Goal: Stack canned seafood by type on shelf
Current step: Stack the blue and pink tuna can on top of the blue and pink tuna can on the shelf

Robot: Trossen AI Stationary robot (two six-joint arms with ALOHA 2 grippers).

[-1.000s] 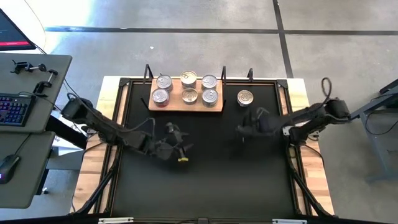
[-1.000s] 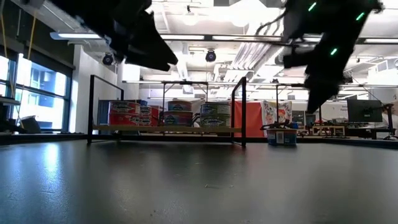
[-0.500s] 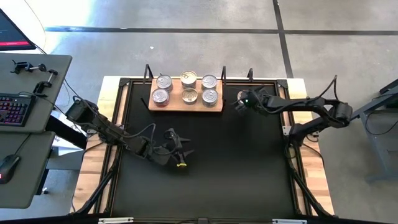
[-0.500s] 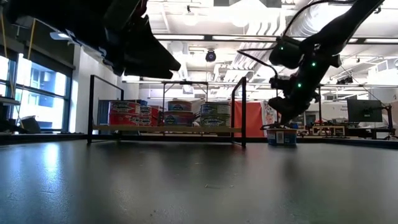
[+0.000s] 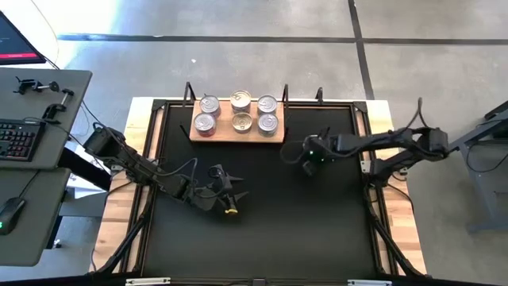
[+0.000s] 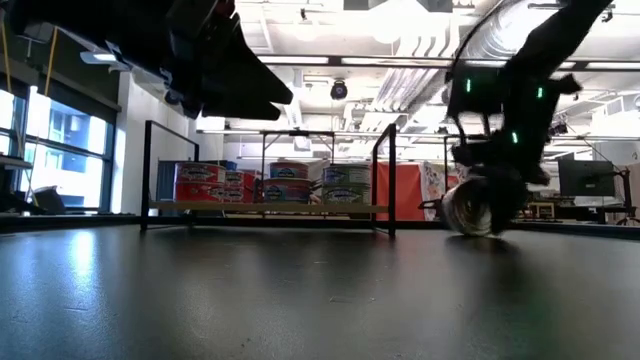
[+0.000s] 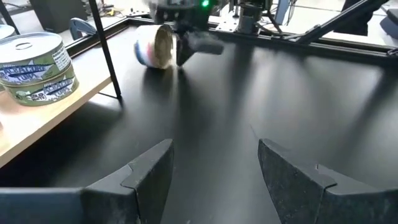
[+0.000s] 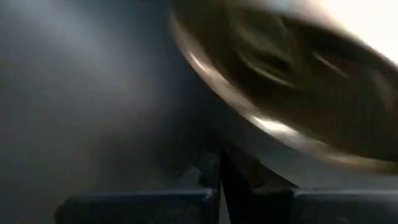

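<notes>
Cans stand in two rows on the wooden shelf [image 5: 238, 135] at the table's far side. One more can [image 7: 153, 46], gold-topped, stands tipped up on its rim on the black table right of the shelf [image 6: 468, 208]. My right gripper [image 7: 183, 57] is shut and sits right beside its lid. My left gripper [image 5: 230, 199] hovers open over the table's middle, left of centre, with nothing between its fingers [image 7: 214, 168]. My right gripper comes from above, slanting down, with its shut fingertips [image 8: 221, 177] against the lid side of the tipped can [image 8: 292, 93], low near the rim. The can rests on its rim on the table, lid turned sideways. Whether a finger hooks the pull tab cannot be told.
Thin black posts [image 6: 391, 180] rise at the shelf's corners. The black table runs on toward the near edge [image 5: 262, 238]. A desk with a keyboard [image 5: 17, 139] stands beyond the table's left side.
My right gripper swung to the far edge, to the lone can right of the shelf, then came back toward the near edge and sank. The can has left its place and gone from flat to tipped on its rim beside the gripper.
</notes>
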